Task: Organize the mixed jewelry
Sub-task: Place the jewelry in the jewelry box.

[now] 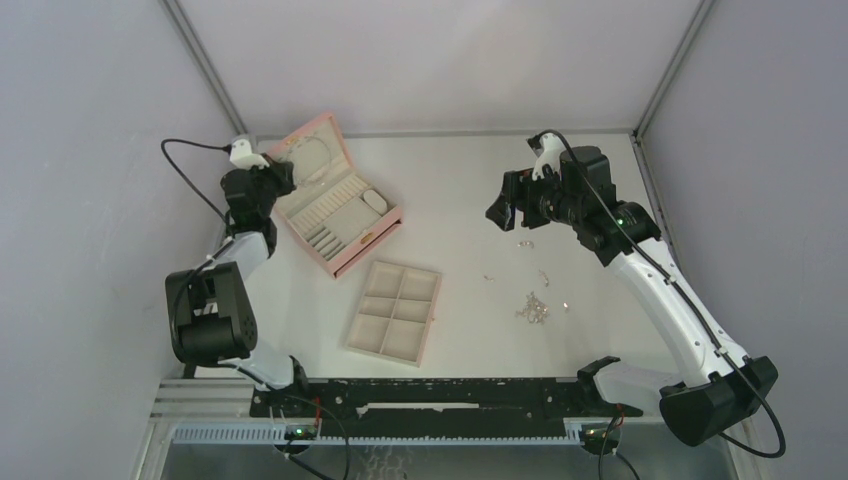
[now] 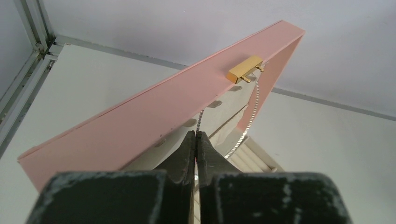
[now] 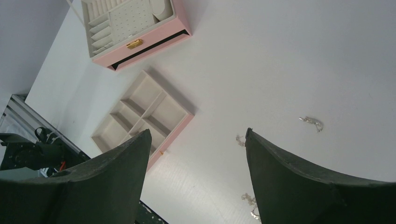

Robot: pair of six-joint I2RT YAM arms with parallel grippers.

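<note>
My left gripper (image 2: 196, 136) is shut on a thin silver chain necklace (image 2: 252, 114), which loops up over the raised pink lid (image 2: 154, 116) beside its gold clasp (image 2: 245, 69). From above, that gripper (image 1: 283, 172) sits at the lid of the open pink box (image 1: 345, 215). The rest of the mixed jewelry lies loose on the table: a chain cluster (image 1: 533, 308) and small silver pieces (image 1: 524, 243) (image 1: 545, 277). My right gripper (image 1: 508, 215) hangs open above them with nothing between its fingers (image 3: 198, 131). Small pieces (image 3: 312, 122) (image 3: 240, 140) show below it.
A beige six-compartment tray (image 1: 395, 312) with a pink edge lies in front of the box, also in the right wrist view (image 3: 144, 116). The box's front drawer slot (image 3: 149, 46) stands open. Grey walls enclose the table on three sides.
</note>
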